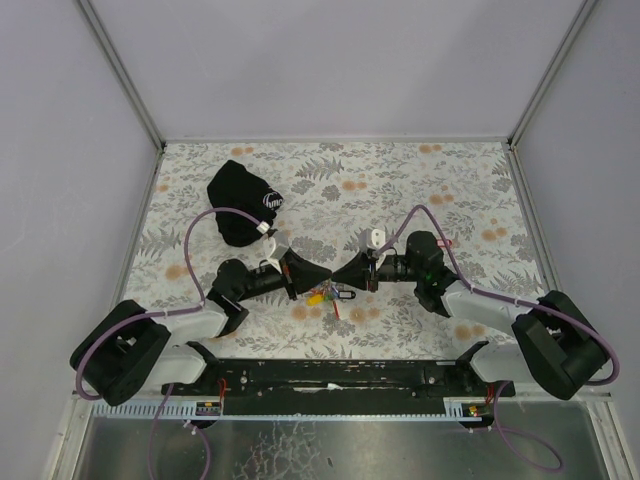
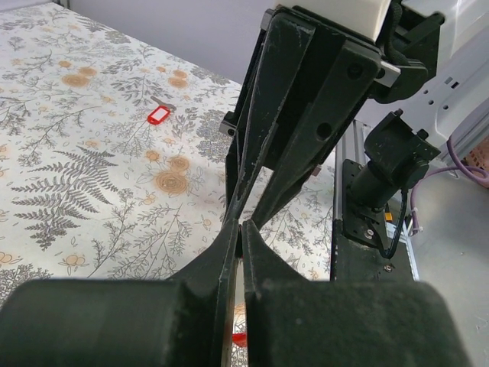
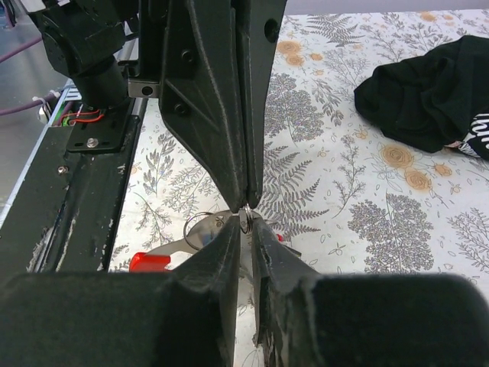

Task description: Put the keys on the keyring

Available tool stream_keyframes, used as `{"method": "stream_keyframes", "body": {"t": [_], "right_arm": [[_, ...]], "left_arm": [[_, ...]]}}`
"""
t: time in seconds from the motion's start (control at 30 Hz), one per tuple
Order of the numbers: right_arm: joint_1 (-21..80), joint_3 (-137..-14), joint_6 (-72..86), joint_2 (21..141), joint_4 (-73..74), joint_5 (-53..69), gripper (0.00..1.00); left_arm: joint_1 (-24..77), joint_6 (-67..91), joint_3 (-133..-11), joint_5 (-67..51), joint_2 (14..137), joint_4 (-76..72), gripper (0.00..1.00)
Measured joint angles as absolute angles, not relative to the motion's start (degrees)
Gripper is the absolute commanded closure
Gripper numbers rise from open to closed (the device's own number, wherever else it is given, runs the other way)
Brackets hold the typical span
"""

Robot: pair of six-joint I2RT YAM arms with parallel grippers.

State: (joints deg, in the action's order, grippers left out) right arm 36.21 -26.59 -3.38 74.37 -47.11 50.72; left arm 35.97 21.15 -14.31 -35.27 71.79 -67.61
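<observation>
My two grippers meet tip to tip over the middle of the table. A small metal keyring (image 3: 245,220) stands on edge between them. The left gripper (image 2: 241,225) is shut, its tips pinching the ring's top. The right gripper (image 3: 246,222) is closed down to a narrow gap with the ring clamped between its fingertips. Just below the tips lie the keys (image 1: 325,297), a bunch with yellow, blue and red tags. In the right wrist view a silver key (image 3: 172,246) with a red tag (image 3: 149,262) hangs on a second ring beside my fingers.
A black cloth pouch (image 1: 243,203) with a white logo lies at the back left. One loose red tag (image 2: 158,115) lies on the floral cloth further off. The black mounting rail (image 1: 330,375) runs along the near edge.
</observation>
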Motion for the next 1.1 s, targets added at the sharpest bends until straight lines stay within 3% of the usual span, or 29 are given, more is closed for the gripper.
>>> {"method": "stream_keyframes", "body": {"t": [0.1,0.17,0.27,0.43,0.77,1.1], "right_arm": [[36.21,-26.65,-3.42,74.72,-46.94,50.7,0.99],[36.14,-27.0,-3.6,74.81,-45.91,50.72,1.0],[36.16,-28.21,-4.78,74.54,-42.44,50.63,1.0],[36.21,-33.67,-10.46,72.38,-26.52,48.21,1.0],[41.47,-54.37,-24.84,71.68,13.15,32.03,1.0],[46.68,-65.69,-31.55,76.73,32.82,21.67,1.0]], "left_arm": [[35.97,21.34,-14.31,-35.92,72.01,-67.7,1.0],[35.97,21.28,-14.28,-36.07,72.03,-67.55,0.95],[35.97,20.43,-14.28,-35.86,71.16,-65.98,0.8],[35.97,15.97,-15.0,-34.24,65.25,-58.89,0.66],[35.97,9.1,-16.25,-31.68,62.85,-50.24,0.64],[35.97,6.48,-16.4,-35.14,69.76,-52.77,0.63]]}}
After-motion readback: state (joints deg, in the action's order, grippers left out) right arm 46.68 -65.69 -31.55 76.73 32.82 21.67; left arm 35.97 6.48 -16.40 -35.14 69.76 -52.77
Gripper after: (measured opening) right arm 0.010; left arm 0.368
